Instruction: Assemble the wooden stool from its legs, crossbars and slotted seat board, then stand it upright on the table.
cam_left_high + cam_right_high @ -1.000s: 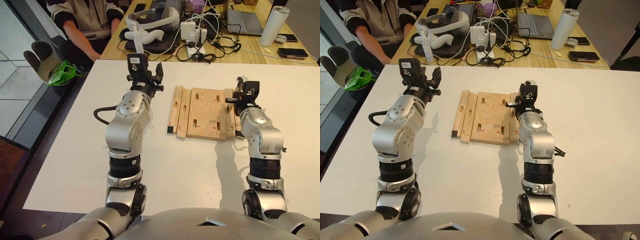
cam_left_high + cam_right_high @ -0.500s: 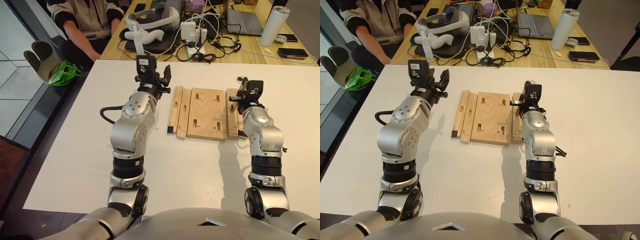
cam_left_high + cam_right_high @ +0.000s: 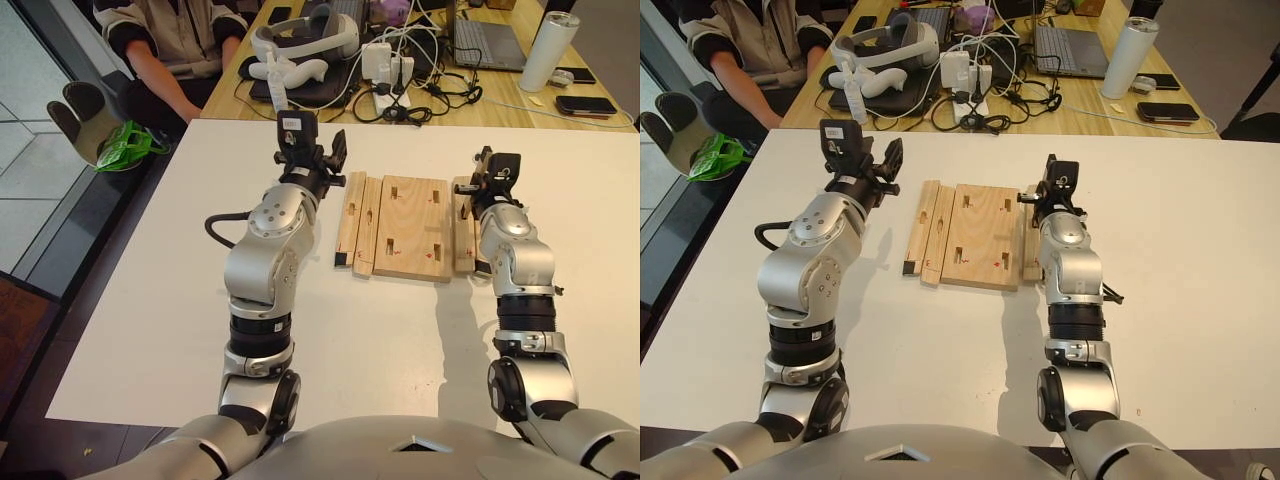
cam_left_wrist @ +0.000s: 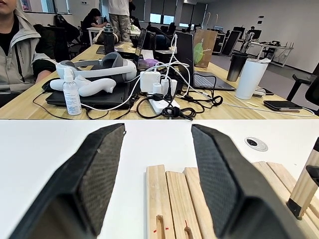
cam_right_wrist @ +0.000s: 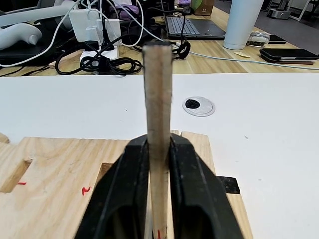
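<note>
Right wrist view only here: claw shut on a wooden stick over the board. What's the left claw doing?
Observer: Left claw is open and empty, by the far end of the leftmost slat.
Operator: Any other parts left of the board?
Observer: One: a second slat, flat between the leftmost slat and the board.
Operator: Anything standing up yet?
Observer: No. Apart from the stick in the right claw, the parts lie flat.

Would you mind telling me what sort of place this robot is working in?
Most likely an open-plan office or lab: the wooden desk behind the white table holds a laptop, a VR headset and a tangle of chargers, and more desks fill the room beyond.
</note>
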Motion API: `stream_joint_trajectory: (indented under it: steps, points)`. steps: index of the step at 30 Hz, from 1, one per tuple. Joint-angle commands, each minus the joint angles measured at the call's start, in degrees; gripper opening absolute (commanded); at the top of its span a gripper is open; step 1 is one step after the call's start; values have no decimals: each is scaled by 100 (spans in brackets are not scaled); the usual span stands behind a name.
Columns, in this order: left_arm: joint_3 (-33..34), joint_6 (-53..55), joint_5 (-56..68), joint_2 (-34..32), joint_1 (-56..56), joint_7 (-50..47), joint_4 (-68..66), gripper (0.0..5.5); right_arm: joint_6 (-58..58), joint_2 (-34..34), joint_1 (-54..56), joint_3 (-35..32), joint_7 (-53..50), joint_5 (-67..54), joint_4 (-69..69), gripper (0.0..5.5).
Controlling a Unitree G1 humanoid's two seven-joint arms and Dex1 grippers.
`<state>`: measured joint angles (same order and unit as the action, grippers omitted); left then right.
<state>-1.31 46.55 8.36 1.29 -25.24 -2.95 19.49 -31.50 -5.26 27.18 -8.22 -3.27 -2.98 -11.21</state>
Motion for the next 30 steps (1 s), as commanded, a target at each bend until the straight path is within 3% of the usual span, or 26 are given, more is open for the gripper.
stream_joint_trajectory:
  steps: [1, 15, 25, 30]
  points:
    - [-34, 13, -37, 49, -9, -14, 23, 247, 70, -41, 104, -49, -2, -33, -87, 40]
    - [-4, -86, -91, 145, 64, -103, 61, 247, -1484, -5, -635, -94, 178, -451, 1661, 40]
    - [9, -168, -136, 126, 106, -98, 62, 247, -2801, 475, -1172, 170, 136, -731, 3049, 40]
    - [105, -219, -137, 56, 3, -55, -42, 247, -2439, -12, -845, 677, 437, -491, 3426, 40]
